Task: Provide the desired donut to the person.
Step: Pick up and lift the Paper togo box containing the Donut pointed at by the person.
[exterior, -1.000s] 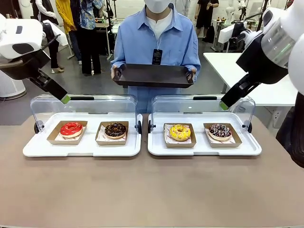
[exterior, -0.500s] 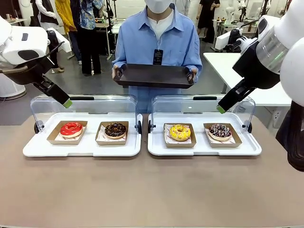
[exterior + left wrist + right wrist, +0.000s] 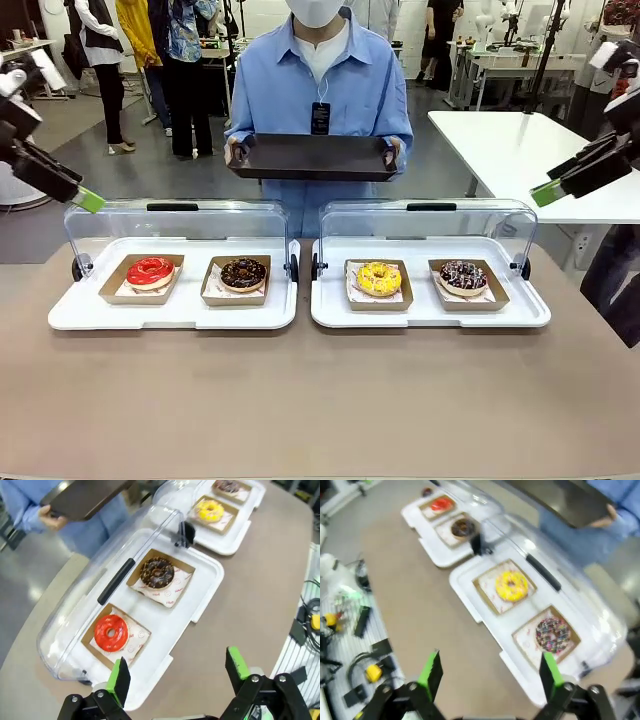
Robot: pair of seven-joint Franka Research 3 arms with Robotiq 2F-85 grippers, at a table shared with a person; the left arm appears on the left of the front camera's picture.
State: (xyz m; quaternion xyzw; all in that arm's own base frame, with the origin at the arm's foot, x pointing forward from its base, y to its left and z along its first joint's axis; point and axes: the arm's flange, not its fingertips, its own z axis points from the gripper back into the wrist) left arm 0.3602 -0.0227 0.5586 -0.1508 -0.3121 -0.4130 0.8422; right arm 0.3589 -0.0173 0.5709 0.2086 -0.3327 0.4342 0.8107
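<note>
Our left hand and right hand hang spread wide and empty over the worktop, four boxed donuts at 12 o'clock before the person holding a dark tray; we should confirm the choice first, then pinch that box's rim.

I am holding my gripper, jaws spread wide, above the table, looking down on the yellow donut and sprinkled donut sitting in the near tray.
</note>
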